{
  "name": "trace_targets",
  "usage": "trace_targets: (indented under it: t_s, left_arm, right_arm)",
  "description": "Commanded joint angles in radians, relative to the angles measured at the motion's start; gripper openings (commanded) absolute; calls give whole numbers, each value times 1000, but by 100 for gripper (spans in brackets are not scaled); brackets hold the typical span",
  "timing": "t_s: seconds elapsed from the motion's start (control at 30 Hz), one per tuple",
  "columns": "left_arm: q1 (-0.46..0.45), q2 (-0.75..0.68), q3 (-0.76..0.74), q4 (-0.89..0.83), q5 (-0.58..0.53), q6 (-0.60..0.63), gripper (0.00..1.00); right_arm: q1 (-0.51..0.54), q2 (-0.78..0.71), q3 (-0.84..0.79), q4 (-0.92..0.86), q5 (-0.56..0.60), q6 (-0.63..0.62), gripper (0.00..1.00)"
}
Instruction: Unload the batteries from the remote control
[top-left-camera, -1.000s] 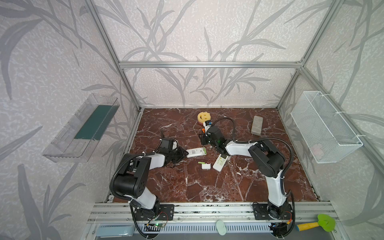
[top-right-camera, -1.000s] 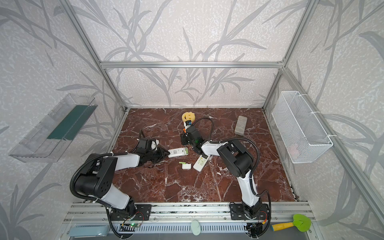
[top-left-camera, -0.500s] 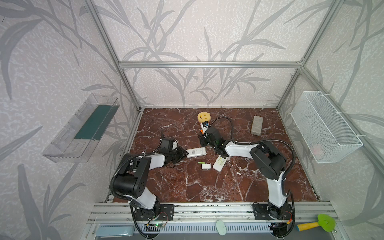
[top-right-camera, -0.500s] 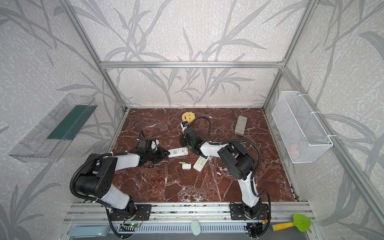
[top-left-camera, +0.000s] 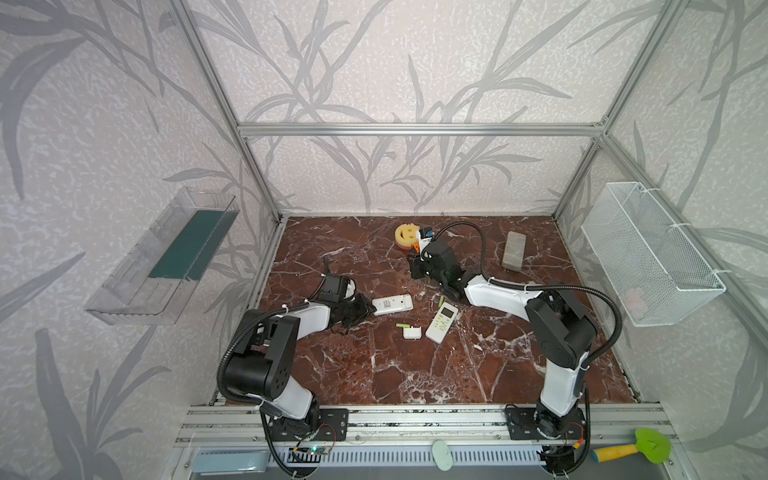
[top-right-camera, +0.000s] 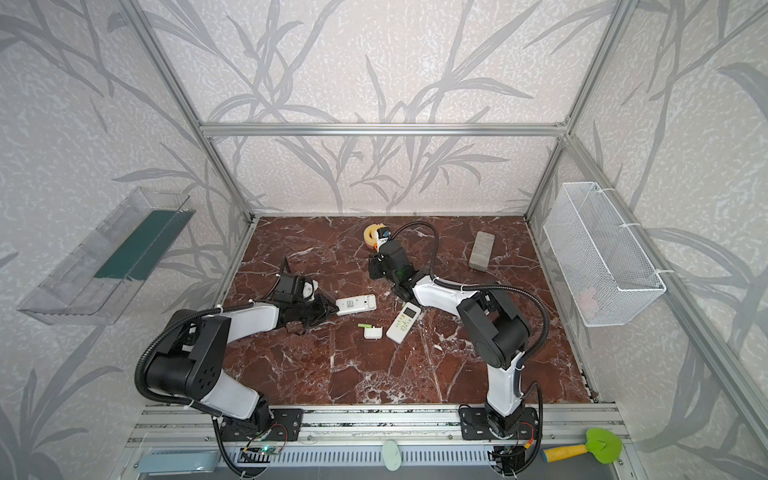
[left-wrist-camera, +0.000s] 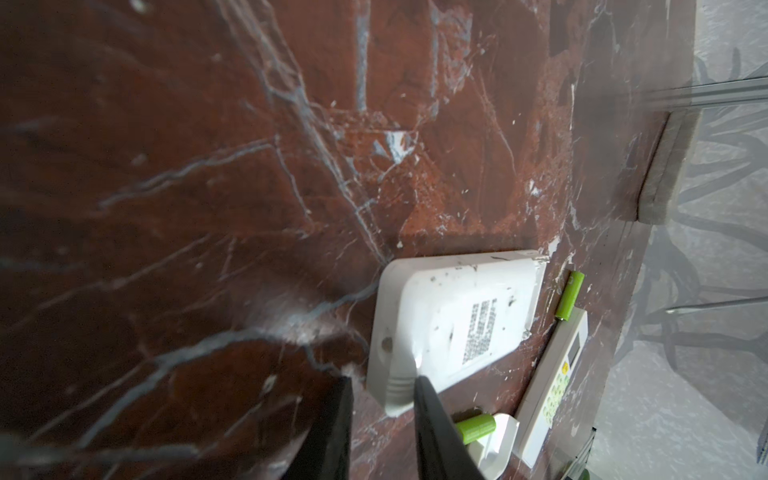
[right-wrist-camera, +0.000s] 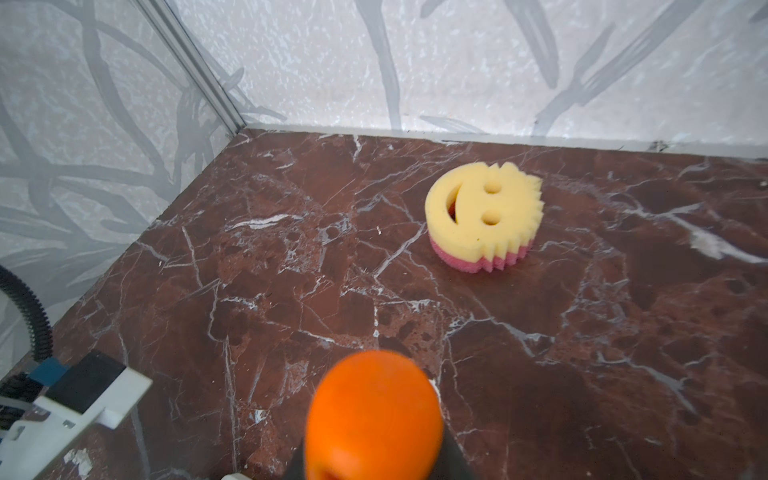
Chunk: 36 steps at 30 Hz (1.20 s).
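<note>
My left pincer (left-wrist-camera: 382, 395) stands part open, one finger on the end of the white face-down remote (left-wrist-camera: 453, 324), gripping nothing. My right pincer (right-wrist-camera: 374, 453) holds the orange-handled screwdriver (right-wrist-camera: 372, 419) by the yellow smiley sponge (right-wrist-camera: 484, 216). I judge this remote's cover comes next. Loose lime-green batteries (left-wrist-camera: 570, 294) lie on the marble desk (left-wrist-camera: 208, 187) beside the second remote (left-wrist-camera: 555, 386), crowding my approach.

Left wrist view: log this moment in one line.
left hand: open at face-down remote | right hand: holding screwdriver | battery loose
</note>
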Motion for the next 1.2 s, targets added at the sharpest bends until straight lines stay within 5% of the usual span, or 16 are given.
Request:
trace_targets:
  t_s: [0.0, 0.27, 0.47, 0.77, 1.03, 1.17]
  left_arm:
    - [-4, -37, 34, -186, -74, 51, 33]
    - [-4, -155, 158, -356, -138, 171, 37]
    - [-28, -199, 209, -395, -122, 213, 38]
    - [-283, -93, 330, -424, -218, 250, 42]
    - [-463, 74, 465, -457, -284, 287, 45]
    - [-554, 134, 549, -494, -373, 323, 52]
  right_arm:
    - [-13, -57, -7, -53, 4, -10, 0]
    - [-85, -189, -109, -134, -54, 69, 0]
    - [-196, -359, -193, -414, -60, 86, 0]
    - [-369, -508, -408, -667, -116, 110, 0]
    - [-435, -438, -461, -750, -119, 147, 3]
    - [-437, -367, -420, -816, -99, 136, 19]
